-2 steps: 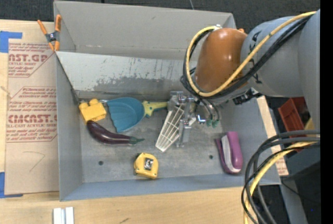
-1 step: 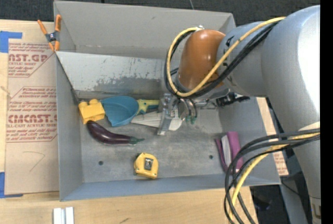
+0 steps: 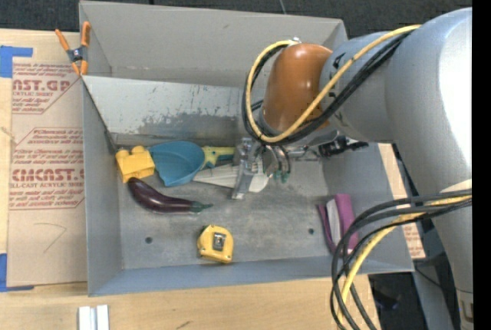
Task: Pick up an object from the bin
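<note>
My gripper (image 3: 257, 173) hangs low over the middle of the bin, under the orange wrist cover. It is right above the right end of a flat white piece (image 3: 219, 176) that lies on the floor. A blue scoop (image 3: 178, 162) with a yellow-green handle (image 3: 219, 156) lies just left of the gripper. Whether anything is held I cannot make out.
A yellow block (image 3: 134, 162) sits at the far left beside the scoop. A purple toy eggplant (image 3: 163, 200) lies below them. A yellow tape measure (image 3: 215, 243) rests near the front wall. A pink and purple tool (image 3: 340, 219) lies at the right, close to the arm's cables.
</note>
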Controlling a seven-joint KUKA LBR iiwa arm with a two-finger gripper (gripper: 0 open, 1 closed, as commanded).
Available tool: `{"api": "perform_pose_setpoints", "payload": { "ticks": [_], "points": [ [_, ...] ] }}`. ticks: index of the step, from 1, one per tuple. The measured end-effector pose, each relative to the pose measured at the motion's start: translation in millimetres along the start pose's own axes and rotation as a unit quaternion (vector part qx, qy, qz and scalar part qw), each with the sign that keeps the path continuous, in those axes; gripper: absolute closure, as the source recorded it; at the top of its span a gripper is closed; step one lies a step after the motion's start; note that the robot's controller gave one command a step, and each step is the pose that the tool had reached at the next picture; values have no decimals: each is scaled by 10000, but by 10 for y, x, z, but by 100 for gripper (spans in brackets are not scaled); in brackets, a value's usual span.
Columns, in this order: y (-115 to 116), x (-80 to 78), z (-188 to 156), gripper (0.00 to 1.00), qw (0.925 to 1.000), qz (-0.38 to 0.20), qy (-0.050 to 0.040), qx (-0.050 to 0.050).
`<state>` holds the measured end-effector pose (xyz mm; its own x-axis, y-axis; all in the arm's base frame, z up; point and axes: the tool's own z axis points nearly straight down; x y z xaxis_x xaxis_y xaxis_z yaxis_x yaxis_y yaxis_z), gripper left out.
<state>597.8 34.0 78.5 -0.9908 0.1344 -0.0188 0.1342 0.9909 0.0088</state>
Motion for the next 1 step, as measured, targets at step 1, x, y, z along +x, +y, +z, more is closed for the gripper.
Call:
{"api": "perform_pose_setpoints", "payload": {
  "ticks": [1],
  "points": [
    [131, 161, -1484, 100, 9996, -293, -22, -2]
  ]
}}
